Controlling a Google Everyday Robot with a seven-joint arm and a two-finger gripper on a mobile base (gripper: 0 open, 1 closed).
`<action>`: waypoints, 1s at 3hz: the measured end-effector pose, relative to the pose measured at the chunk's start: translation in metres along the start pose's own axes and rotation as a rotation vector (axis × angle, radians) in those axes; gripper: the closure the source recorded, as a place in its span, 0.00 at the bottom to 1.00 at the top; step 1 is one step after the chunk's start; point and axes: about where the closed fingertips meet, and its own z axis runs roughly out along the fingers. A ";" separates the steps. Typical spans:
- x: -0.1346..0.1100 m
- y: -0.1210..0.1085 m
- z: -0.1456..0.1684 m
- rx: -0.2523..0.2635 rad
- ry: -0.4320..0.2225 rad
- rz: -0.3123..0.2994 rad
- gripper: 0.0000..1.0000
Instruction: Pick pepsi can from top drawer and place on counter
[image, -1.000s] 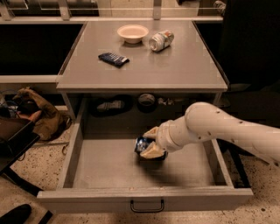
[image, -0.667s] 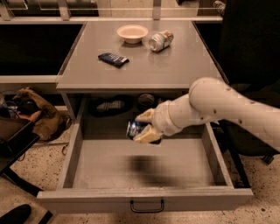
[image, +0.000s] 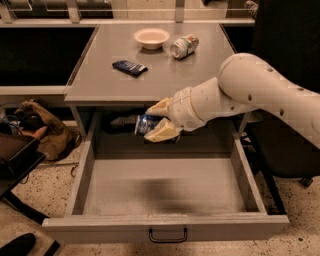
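Warm, dim light fell from above on the counter (image: 165, 75); the surroundings stayed dark. The gripper (image: 156, 122), clamped on the pepsi can (image: 144, 124) above the top drawer (image: 115, 229), threw a soft shadow (diffuse-edged) on the drawer floor. Detail was slightly blurred throughout.

no legible print on pepsi can (image: 144, 124), gripped in pincer (image: 152, 122) above top drawer (image: 165, 226), nothing else readable
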 end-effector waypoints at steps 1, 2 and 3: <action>-0.015 -0.022 -0.004 0.053 -0.007 -0.062 1.00; -0.047 -0.066 -0.012 0.149 -0.004 -0.179 1.00; -0.067 -0.105 -0.013 0.251 0.041 -0.283 1.00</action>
